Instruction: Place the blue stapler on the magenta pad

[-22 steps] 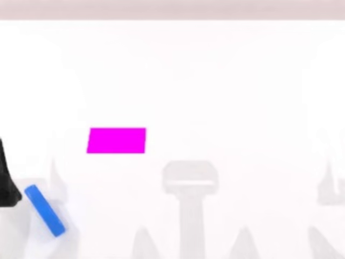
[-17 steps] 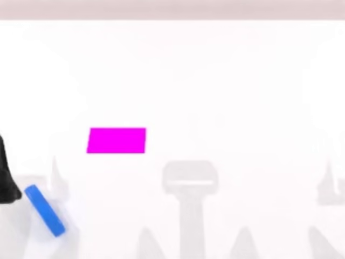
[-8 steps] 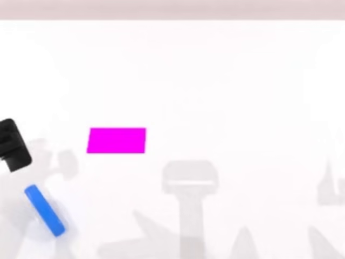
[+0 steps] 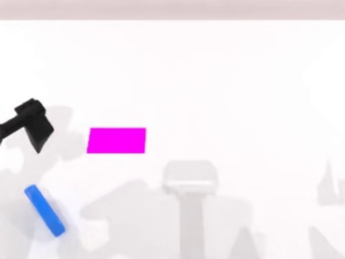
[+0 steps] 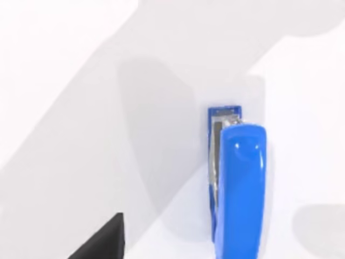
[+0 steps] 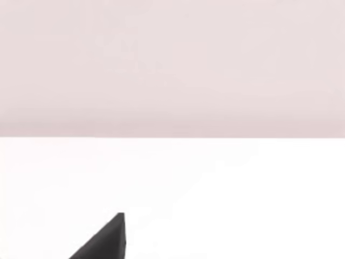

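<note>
The blue stapler (image 4: 45,210) lies flat and slanted on the white table near the front left corner. The left wrist view looks down on the blue stapler (image 5: 240,183) lengthwise, with its silvery metal showing along one side. The magenta pad (image 4: 116,140) lies flat, farther back and to the right of the stapler, with nothing on it. My left gripper (image 4: 33,125) hovers at the left edge, left of the pad and well behind the stapler, touching neither. My right gripper is out of the top view; only a dark wedge (image 6: 105,240) of it shows in its wrist view.
The table's far edge (image 4: 172,20) meets a pale pinkish wall. Soft grey shadows of the arms fall across the front of the table (image 4: 190,183). No other objects lie on the white surface.
My left gripper has moved from the left edge beside the stapler to farther back and slightly right, level with the pad. Stapler and pad have not moved.
</note>
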